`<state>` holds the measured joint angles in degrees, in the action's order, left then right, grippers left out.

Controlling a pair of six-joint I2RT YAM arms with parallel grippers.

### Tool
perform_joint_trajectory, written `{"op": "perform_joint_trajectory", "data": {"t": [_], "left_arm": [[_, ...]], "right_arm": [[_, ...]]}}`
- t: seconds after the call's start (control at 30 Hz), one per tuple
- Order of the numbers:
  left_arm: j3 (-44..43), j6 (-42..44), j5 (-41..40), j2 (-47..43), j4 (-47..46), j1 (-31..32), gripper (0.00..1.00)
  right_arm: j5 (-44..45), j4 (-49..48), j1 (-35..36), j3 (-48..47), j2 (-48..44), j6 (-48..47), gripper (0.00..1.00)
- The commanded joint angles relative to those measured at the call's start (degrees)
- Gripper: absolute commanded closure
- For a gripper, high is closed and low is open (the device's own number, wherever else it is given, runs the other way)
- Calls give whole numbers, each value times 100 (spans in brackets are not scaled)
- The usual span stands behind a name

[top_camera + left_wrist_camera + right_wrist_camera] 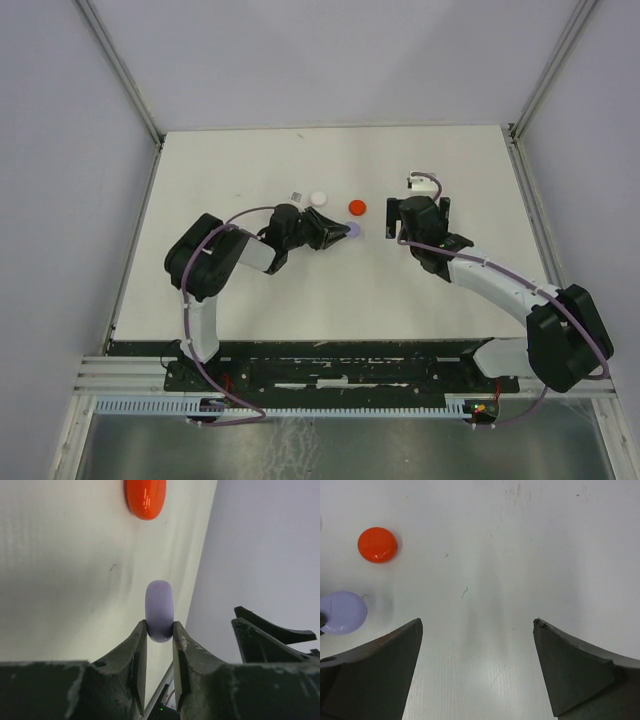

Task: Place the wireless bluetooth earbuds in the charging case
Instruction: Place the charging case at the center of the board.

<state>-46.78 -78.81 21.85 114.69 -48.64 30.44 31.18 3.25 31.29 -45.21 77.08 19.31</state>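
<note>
My left gripper is shut on a pale purple round case, held on edge between the fingertips in the left wrist view. A red round case lies just beyond it on the table, also in the left wrist view. A white round case lies to its left. A tiny pale bit beside the white case may be an earbud; it is too small to tell. My right gripper is open and empty, right of the purple case and the red case.
The white table is walled by pale panels at the back and sides. The right gripper's fingers show close to the right of the left gripper. The right gripper hangs over bare table.
</note>
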Motion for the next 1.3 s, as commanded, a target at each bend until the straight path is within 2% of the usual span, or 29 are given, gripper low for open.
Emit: {"op": "perform_joint_trajectory", "data": {"t": [0.0, 0.33, 1.07, 1.13, 1.2, 1.27], "left_arm": [[18, 811, -432, -430, 614, -217, 97], [440, 908, -497, -730, 576, -1239, 97], [794, 1207, -831, -1086, 859, -1896, 96], [818, 1234, -833, -1097, 910, -1909, 85], [851, 1248, -850, -1105, 945, -1922, 67], [872, 1270, -890, -1136, 1033, -1934, 57]], "right_arm": [[101, -97, -123, 96, -360, 38, 0], [-105, -146, -201, 108, -422, 55, 0], [-239, -140, -230, 153, -458, 90, 0], [-250, -144, -234, 151, -454, 90, 0], [-271, -139, -229, 157, -463, 90, 0], [-279, -131, -236, 153, -469, 94, 0]]}}
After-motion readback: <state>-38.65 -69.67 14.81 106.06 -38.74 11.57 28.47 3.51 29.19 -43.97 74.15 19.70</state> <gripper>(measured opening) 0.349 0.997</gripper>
